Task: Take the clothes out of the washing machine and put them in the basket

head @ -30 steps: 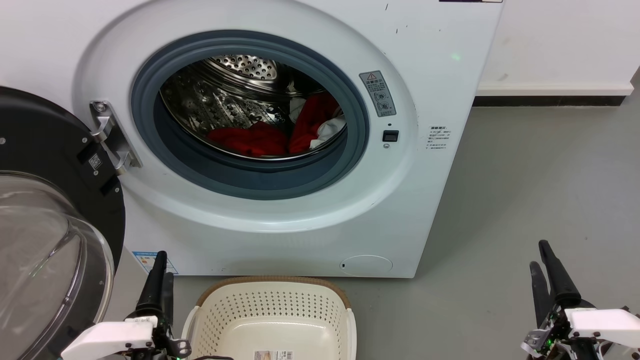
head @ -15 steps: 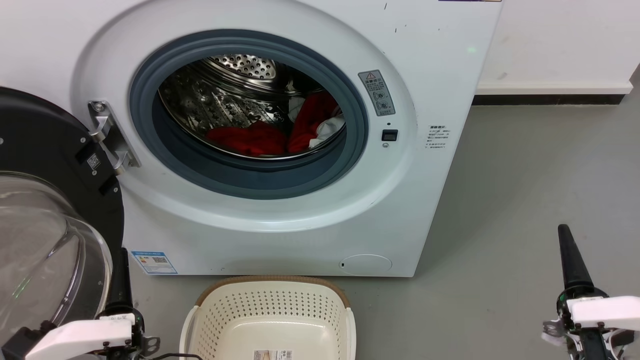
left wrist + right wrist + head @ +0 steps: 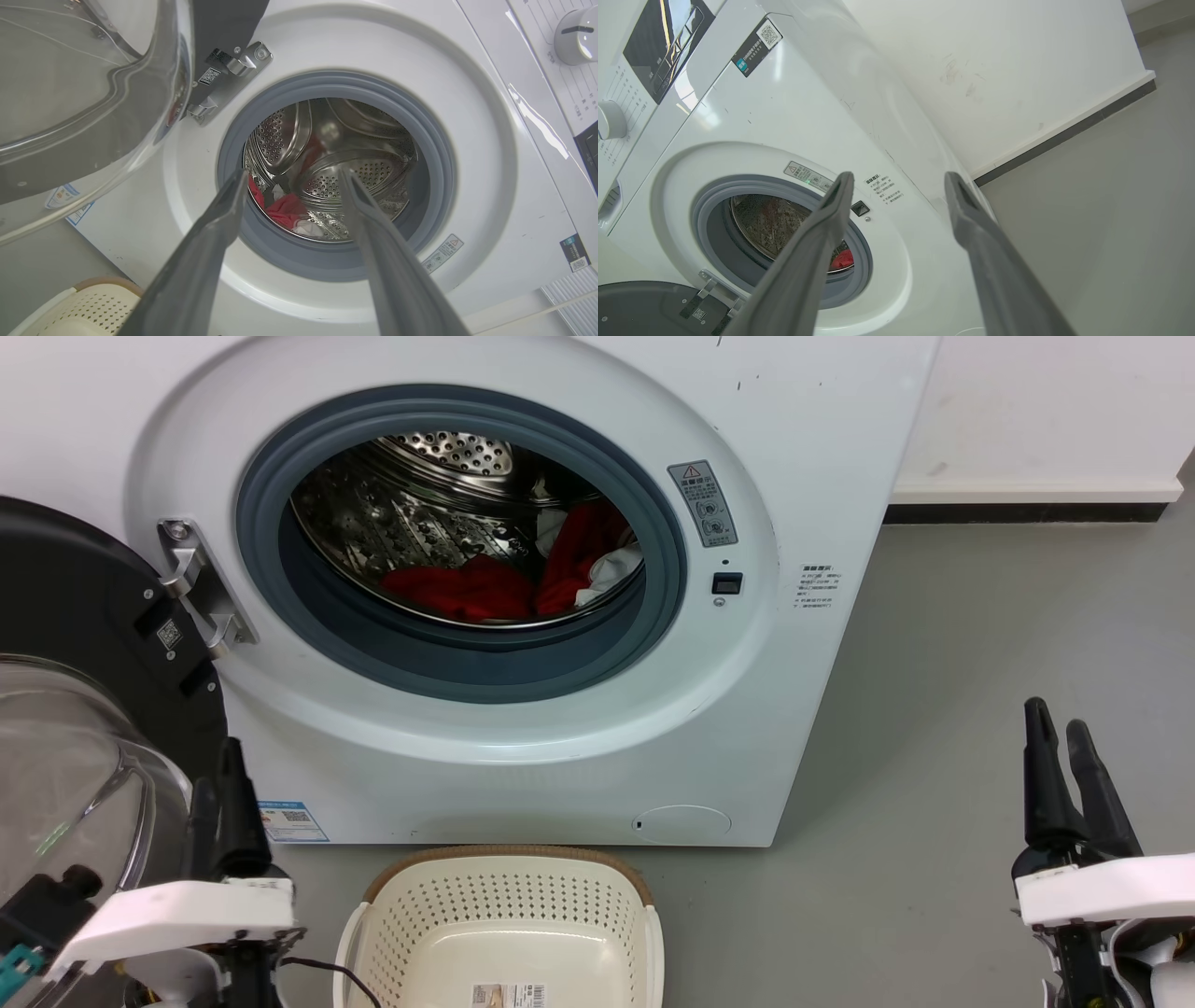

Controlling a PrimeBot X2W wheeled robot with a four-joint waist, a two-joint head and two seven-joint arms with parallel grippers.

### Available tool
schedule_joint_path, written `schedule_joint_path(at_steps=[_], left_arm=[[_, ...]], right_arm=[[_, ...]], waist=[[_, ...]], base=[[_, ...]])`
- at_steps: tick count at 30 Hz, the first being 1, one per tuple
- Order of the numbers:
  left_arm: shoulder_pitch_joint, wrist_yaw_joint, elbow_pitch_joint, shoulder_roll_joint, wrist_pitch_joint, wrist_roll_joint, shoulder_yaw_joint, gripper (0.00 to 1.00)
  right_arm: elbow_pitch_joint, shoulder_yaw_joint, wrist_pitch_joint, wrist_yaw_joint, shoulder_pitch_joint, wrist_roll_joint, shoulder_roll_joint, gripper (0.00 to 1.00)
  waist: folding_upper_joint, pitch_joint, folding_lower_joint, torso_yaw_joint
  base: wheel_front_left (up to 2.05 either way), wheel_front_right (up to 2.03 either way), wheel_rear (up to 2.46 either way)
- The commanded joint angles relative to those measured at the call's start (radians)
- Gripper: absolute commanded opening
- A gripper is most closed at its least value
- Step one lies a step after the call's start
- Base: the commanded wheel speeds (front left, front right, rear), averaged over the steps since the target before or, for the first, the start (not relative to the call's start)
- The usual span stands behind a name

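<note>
The white washing machine (image 3: 803,448) stands with its porthole open. Red clothes (image 3: 462,593) lie in the steel drum, one piece with white panels (image 3: 611,569) leaning on the right side. In the left wrist view the clothes (image 3: 286,212) show between the spread fingers of my left gripper (image 3: 293,173), well short of the porthole. The cream basket (image 3: 509,857) sits on the floor below the machine, with nothing in the part that shows. My left gripper (image 3: 217,770) is open at the lower left beside the door. My right gripper (image 3: 1053,717) is open over the floor at the right.
The black-framed glass door (image 3: 65,747) hangs open at the left, close against my left arm. Grey floor (image 3: 980,644) stretches right of the machine to a white wall with a dark skirting (image 3: 1027,511). The control panel and knob (image 3: 577,35) are at the machine's top.
My left gripper has risen and turned. My right gripper has risen and turned so both fingers show. The head camera has tilted slightly.
</note>
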Motion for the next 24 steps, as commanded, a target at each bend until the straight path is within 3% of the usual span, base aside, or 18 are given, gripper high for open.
schedule_joint_path(at_steps=[1, 7, 12, 24], left_arm=[[0.006, 0.012, -0.039, 0.002, -0.011, 0.061, -0.022, 1.0], [0.026, 0.024, -0.063, 0.002, -0.03, 0.202, -0.094, 1.0], [0.04, 0.008, -0.062, 0.003, -0.045, 0.292, -0.132, 1.0], [0.063, -0.003, -0.061, 0.003, -0.075, 0.416, -0.154, 1.0]], right_arm=[[-0.031, 0.007, -0.012, 0.0, -0.014, -0.053, -0.005, 1.0], [-0.057, 0.036, -0.031, 0.0, -0.001, -0.167, -0.005, 1.0], [-0.066, 0.059, -0.045, 0.0, 0.012, -0.248, -0.005, 1.0], [-0.066, 0.08, -0.076, 0.0, 0.026, -0.417, -0.005, 1.0]], waist=[[0.0, 0.001, 0.0, -0.001], [0.0, 0.003, 0.0, -0.004], [0.0, 0.003, 0.0, -0.007], [0.0, 0.004, 0.0, -0.008]], base=[[0.0, 0.0, 0.0], [0.0, 0.0, 0.0], [0.0, 0.0, 0.0], [0.0, 0.0, 0.0]])
